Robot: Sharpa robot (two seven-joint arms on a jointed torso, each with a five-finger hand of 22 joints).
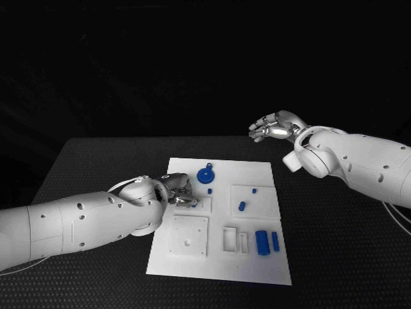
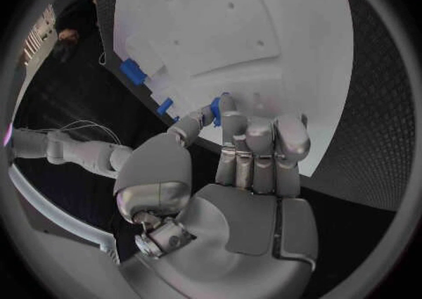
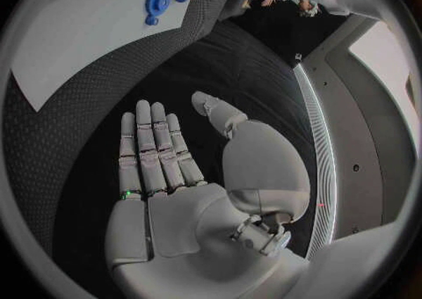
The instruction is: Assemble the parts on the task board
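Note:
The white task board [image 1: 261, 270] lies in the middle of the black table. On it are a round blue part [image 1: 205, 174], small blue parts [image 1: 242, 206] and two longer blue parts [image 1: 262, 243] by its near right corner. My left hand [image 1: 175, 190] reaches over the board's left edge; in the left wrist view its thumb and a fingertip [image 2: 227, 105] pinch a small blue part [image 2: 215, 112] just above the board [image 2: 264, 24]. My right hand [image 1: 278, 125] hangs raised beyond the board's far right corner, fingers [image 3: 154, 148] together and loosely curled, holding nothing.
The board has square and slotted recesses [image 1: 188, 235] near its front. Bare black table [image 1: 354, 257] lies to the right of the board and behind it. My right forearm [image 1: 372, 167] crosses above the table's right side.

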